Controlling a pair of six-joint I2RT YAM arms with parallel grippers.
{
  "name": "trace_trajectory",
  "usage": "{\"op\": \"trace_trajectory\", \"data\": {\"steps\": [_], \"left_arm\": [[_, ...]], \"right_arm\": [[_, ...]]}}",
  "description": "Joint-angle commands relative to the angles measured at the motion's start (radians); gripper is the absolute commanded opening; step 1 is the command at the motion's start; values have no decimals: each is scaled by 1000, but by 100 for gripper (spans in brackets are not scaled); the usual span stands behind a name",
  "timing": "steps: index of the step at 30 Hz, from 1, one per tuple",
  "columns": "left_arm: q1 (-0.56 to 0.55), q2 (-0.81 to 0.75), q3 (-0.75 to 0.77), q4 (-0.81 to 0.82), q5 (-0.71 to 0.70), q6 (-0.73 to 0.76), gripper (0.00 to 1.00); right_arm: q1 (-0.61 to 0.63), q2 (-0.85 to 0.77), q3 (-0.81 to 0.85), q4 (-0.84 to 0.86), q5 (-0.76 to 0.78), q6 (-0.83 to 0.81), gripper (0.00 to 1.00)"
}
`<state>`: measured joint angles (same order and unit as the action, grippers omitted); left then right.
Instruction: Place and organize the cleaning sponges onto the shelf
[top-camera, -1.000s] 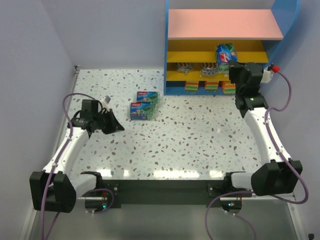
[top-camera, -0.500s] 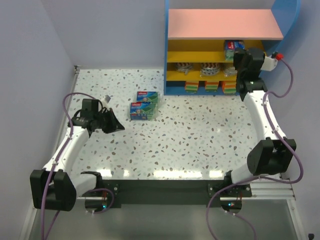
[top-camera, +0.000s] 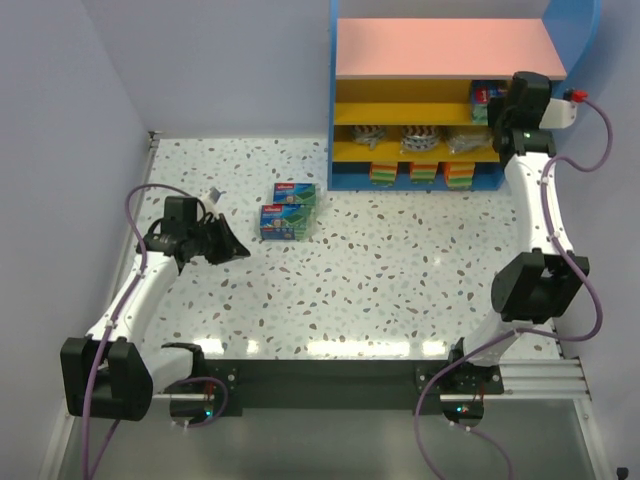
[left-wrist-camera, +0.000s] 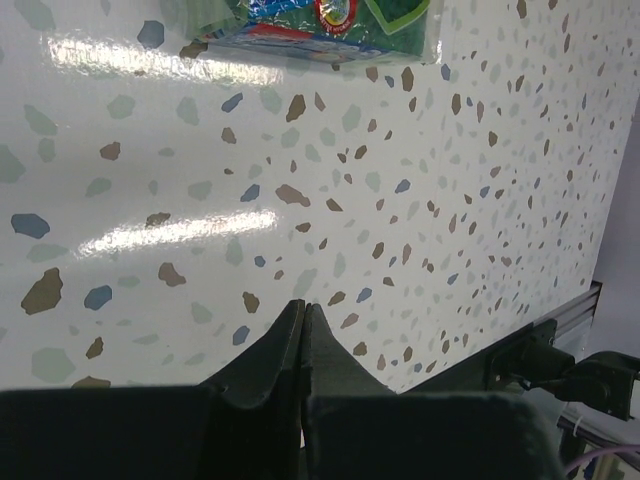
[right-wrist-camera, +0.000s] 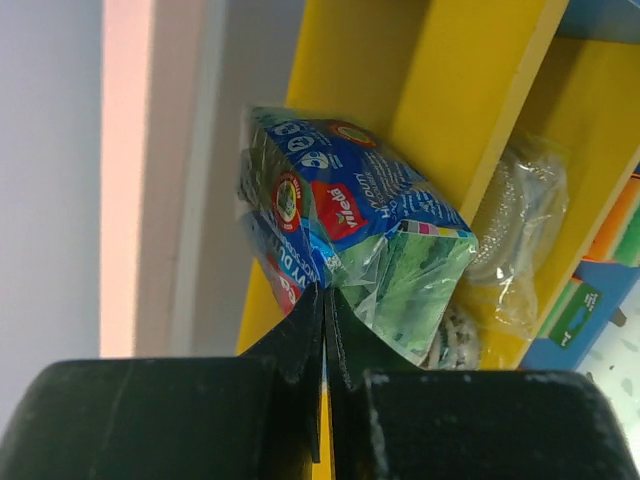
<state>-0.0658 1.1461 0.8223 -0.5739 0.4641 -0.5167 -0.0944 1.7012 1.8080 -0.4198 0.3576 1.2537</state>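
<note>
- The blue pack (right-wrist-camera: 360, 240) was in the top compartment of the shelf (top-camera: 345, 100), at its right end, under the pink top board (top-camera: 445, 48) and above the upper yellow board (top-camera: 400, 113). Whether it rested fully on that board could not be told.
- The right end effector (right-wrist-camera: 322, 300) was pinched narrow on the lower edge of the blue pack's wrapper, fingers pressed together on the plastic. Its arm reached up the right side of the surface (top-camera: 400, 290) to the shelf.
- One level down, on the middle board, a silvery scourer pack (right-wrist-camera: 520, 225) lay at the right end, directly below the blue pack. Two striped pads (top-camera: 370, 134) lay to its left in the same row.
- On the bottom level, three orange-yellow-green sponge blocks (top-camera: 423, 172) stood side by side, toward the right half.
- Two green packs (top-camera: 283, 221) lay on the surface, close to the shelf and to its left. One was just behind the other, and they were touching or nearly so.
- The left end effector (left-wrist-camera: 303, 312) hovered over bare speckled surface, near the green packs but apart from them. Its fingers were pressed together with nothing between them. In the left wrist view the nearer green pack showed only at the top edge.
</note>
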Motion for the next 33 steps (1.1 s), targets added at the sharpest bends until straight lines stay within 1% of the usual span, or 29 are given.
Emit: {"op": "trace_trajectory", "data": {"steps": [1,5,11,19,22,23,24,25,27,29,30,33], "left_arm": [[8,-3,-3,54,5,-20,0],[8,0,1,57,4,-23,0],[8,0,1,54,-2,-28,0],[8,3,0,52,-5,-29,0],[8,3,8,48,-7,-28,0],[8,3,8,46,-11,-26,0],[8,3,9,42,-12,-25,0],[8,3,11,42,-13,-25,0],[8,3,9,39,-13,-23,0],[8,1,9,37,-15,-23,0],[8,0,11,37,-13,-23,0],[8,0,17,34,-12,-22,0]], "right_arm": [[-10,8,7,-17,-43,-23,0],[-24,43,10,3,-83,-23,0],[-28,81,65,-37,-54,-23,0],[-44,118,97,-20,-71,-17,0],[-45,117,79,7,-68,-16,0],[-47,114,76,13,-71,-13,5],[-47,109,70,35,-71,-13,17],[-45,104,48,50,-75,-13,20],[-48,77,10,97,-91,-13,32],[-48,51,-28,142,-98,-14,40],[-48,26,-42,166,-101,-14,42],[-48,-35,-123,229,-112,-13,44]]}}
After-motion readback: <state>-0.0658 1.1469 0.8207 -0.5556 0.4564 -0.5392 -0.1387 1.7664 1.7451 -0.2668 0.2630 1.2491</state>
